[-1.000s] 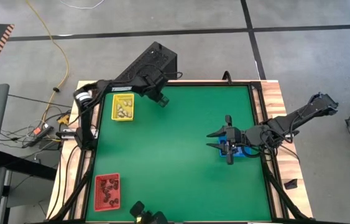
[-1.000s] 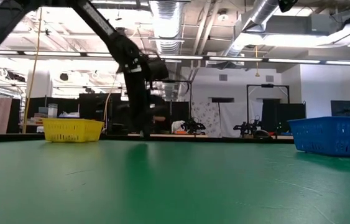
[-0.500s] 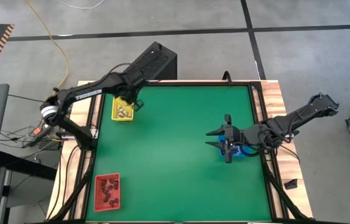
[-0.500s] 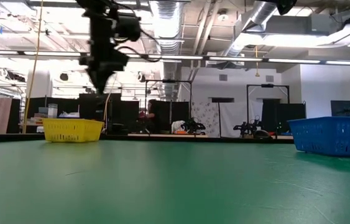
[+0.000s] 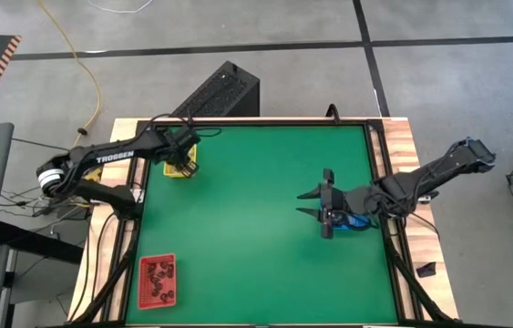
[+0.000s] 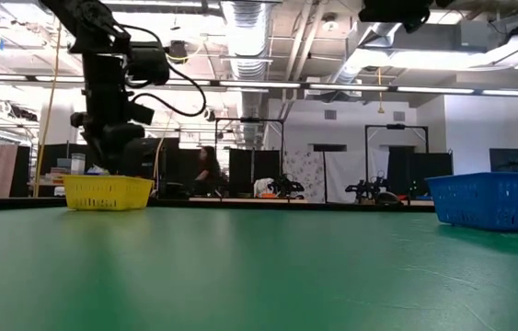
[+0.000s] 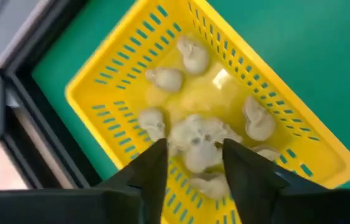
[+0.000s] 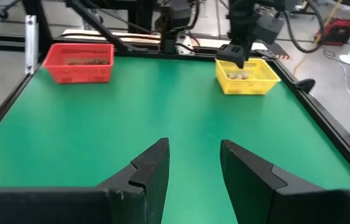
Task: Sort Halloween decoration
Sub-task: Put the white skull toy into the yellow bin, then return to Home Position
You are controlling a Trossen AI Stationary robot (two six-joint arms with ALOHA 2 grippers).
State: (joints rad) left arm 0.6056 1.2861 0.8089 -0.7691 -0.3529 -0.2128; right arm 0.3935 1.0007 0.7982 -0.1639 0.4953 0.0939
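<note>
A green counter [image 5: 256, 219] fills the scene. At its left, the arm lettered "TROSSEN" holds the left gripper [image 7: 191, 155], fingers released, over the yellow tray [image 7: 125, 68] of whitish skull trinkets [image 7: 196, 140]. The red tray [image 5: 157, 280] holds dark trinkets [image 5: 158, 278]. Rightward, the right gripper [image 8: 193, 160] hovers released beside the blue tray [image 6: 493, 198].

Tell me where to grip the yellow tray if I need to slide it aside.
Probably pinch a long side wall of the yellow tray at its rim from above. The slotted walls are thin and upright, and the left pincer already hangs open over the cream trinkets inside.
</note>
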